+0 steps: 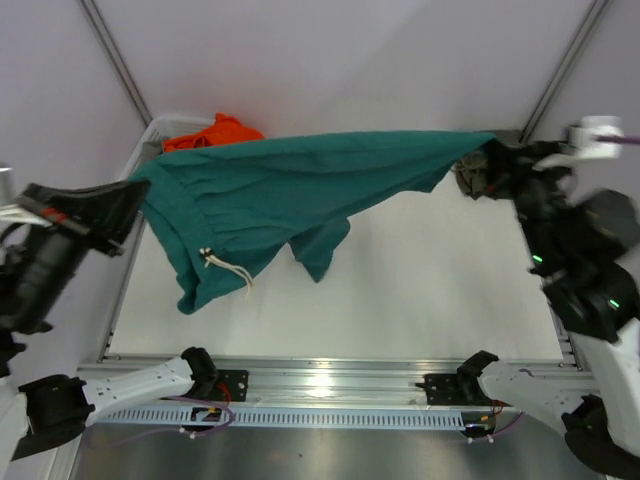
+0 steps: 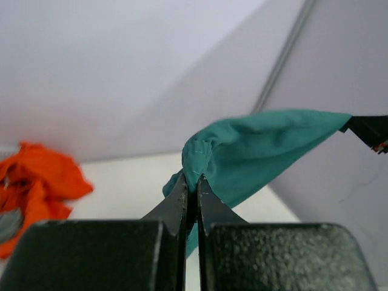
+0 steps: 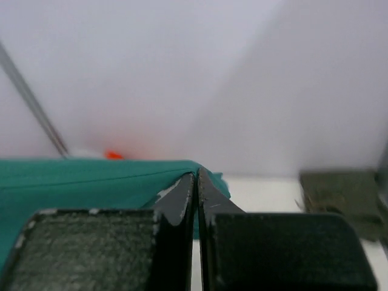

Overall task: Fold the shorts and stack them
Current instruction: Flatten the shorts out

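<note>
One pair of taut teal-green shorts (image 1: 300,185)

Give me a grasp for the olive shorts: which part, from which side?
Probably the near edge of the olive shorts, right fingers coming down from above. They lie low and flat at the table's far right. The teal shorts, pinched taut between right and left fingers, block a left approach.

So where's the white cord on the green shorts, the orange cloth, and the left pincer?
off-white cord (image 1: 228,268): top view, its dangling loop.
orange cloth (image 1: 215,134): top view, its bunched middle.
left pincer (image 2: 191,182): left wrist view, between fingertips shut on teal shorts (image 2: 267,142).
</note>
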Motion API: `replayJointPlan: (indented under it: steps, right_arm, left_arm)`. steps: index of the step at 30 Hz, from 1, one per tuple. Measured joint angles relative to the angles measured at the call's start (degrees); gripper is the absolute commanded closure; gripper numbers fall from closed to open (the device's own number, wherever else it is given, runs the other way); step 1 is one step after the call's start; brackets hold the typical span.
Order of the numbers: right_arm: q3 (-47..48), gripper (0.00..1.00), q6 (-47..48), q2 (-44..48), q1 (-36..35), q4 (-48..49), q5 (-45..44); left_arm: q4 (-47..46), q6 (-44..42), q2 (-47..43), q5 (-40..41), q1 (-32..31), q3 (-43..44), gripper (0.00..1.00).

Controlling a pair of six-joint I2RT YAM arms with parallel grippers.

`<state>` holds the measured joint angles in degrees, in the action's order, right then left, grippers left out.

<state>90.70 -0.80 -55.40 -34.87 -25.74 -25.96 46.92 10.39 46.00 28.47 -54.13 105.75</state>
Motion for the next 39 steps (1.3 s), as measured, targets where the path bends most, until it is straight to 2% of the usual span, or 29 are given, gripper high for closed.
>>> replayJointPlan:
  steps: [5, 9, 16, 22, 25, 28, 30, 32, 35, 38, 39]
  right_arm:
    - [8.11, 1.00, -1.18, 9.14, -0.31, 5.51, 10.73]
    - [10.49, 1.00, -2.27, 12.76, -0.02, 9.25, 17.05]
    - [11.34, 1.00, 0.07, 10.78, 0.59, 9.66, 12.09]
    - [4.35, 1.00, 5.27, 6.93, 0.31, 14.29, 5.38]
    - [1.18, 1.00, 6.14, 1.51, 2.43, 17.44, 5.55]
    - [1.75, 1.00, 2.47, -7.04, 11.41, 19.78, 10.97]
    - [6.27, 1.00, -2.43, -15.32, 19.30, 20.15, 17.49]
    - [13.84, 1.00, -6.97, -25.35, 24.30, 20.04, 22.47]
    - [24.61, 1.00, -11.61, -36.13, 27.15, 18.95, 27.47]
    - [25.14, 1.00, -15.28, -36.59, 27.93, 19.39, 31.69]
    - [23.21, 1.00, -16.15, -35.10, 28.06, 22.08, 32.79]
  left_arm:
    - [-0.22, -1.09, -2.27, -11.39, 0.00, 8.02, 1.00]
    - [-0.02, -2.16, -1.33, -18.88, 0.00, 9.84, 1.00]
    - [-1.01, -6.10, 3.52, -18.71, 0.02, 12.02, 0.99]
    - [-6.25, -9.66, 10.08, -15.39, 1.20, 12.35, 0.99]
    - [-8.07, -8.28, 16.37, -19.39, 10.49, 13.40, 1.00]
    - [-9.38, -4.20, 24.37, -27.04, 21.94, 15.19, 1.00]
    - [-8.59, -1.70, 32.02, -31.52, 27.47, 21.70, 1.00]
    - [-10.51, 1.75, 40.83, -36.87, 32.41, 28.92, 1.00]
    - [-12.57, 6.27, 45.00, -42.03, 37.57, 27.36, 1.00]
    - [-14.62, 8.81, 44.22, -45.00, 39.52, 23.17, 1.00]
    - [-20.17, 9.57, 41.18, -46.10, 39.54, 16.48, 1.00]
